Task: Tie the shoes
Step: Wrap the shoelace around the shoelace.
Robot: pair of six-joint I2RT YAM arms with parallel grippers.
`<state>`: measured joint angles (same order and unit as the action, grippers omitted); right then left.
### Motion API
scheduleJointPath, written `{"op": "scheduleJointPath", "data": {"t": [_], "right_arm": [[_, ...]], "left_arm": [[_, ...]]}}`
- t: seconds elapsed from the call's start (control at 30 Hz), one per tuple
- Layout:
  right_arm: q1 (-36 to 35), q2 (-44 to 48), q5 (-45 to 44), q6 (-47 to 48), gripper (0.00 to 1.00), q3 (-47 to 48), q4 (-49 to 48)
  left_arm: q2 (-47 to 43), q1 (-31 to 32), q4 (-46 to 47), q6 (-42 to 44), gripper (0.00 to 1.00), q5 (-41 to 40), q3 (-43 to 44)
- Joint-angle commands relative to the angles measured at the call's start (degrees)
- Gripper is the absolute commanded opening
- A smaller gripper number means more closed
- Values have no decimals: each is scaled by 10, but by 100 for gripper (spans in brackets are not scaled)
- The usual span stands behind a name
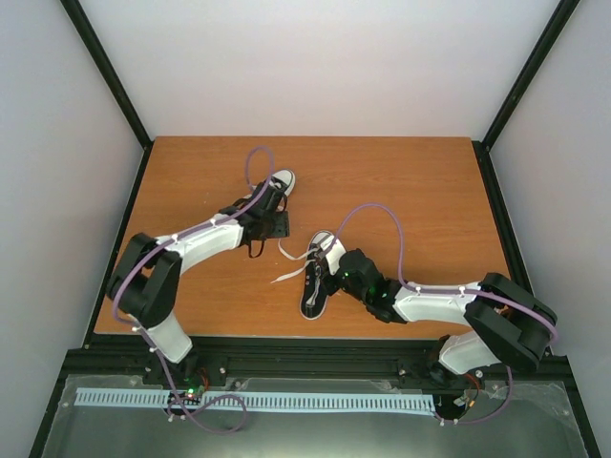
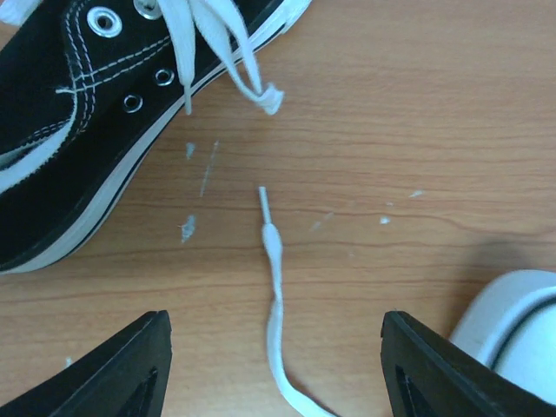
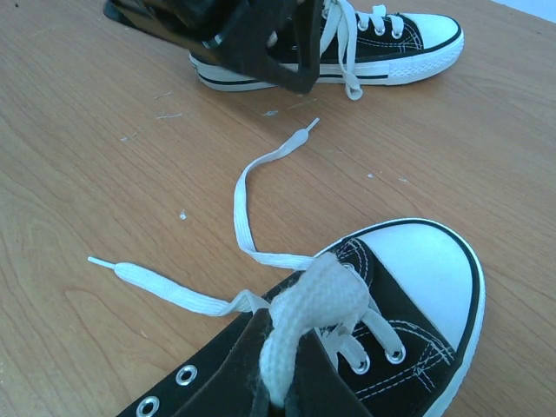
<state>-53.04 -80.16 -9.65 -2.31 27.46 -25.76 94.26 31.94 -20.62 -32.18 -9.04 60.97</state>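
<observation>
Hovering wide, your left gripper (image 2: 276, 321) straddles a loose lace (image 2: 272, 252) beside the far shoe (image 1: 280, 181).
Your right gripper (image 1: 334, 265) is closed over the near shoe (image 1: 314, 291) at centre; whether it holds lace, you cannot tell.

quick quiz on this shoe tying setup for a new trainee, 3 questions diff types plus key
1. True or false: the left gripper is shut on a lace.
2. Which shoe is the right gripper at, the near shoe or the far shoe?
3. The lace tip between the left gripper's fingers lies: A) on the table B) in an eyelet C) on a toe cap.
Key: 1 false, it is open and empty. 2 the near shoe. 3 A.
</observation>
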Motion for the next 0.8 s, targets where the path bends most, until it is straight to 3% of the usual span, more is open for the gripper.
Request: {"op": "scheduleJointPath", "data": {"t": [0.0,0.77], "right_arm": [[-3,-10,2,-13,3,5,-39],[-4,-8,-6,-18,3,7,-38]], "left_arm": [[48,2,-26,2,66,-46,47],[154,2,-17,22,31,11,70]]}}
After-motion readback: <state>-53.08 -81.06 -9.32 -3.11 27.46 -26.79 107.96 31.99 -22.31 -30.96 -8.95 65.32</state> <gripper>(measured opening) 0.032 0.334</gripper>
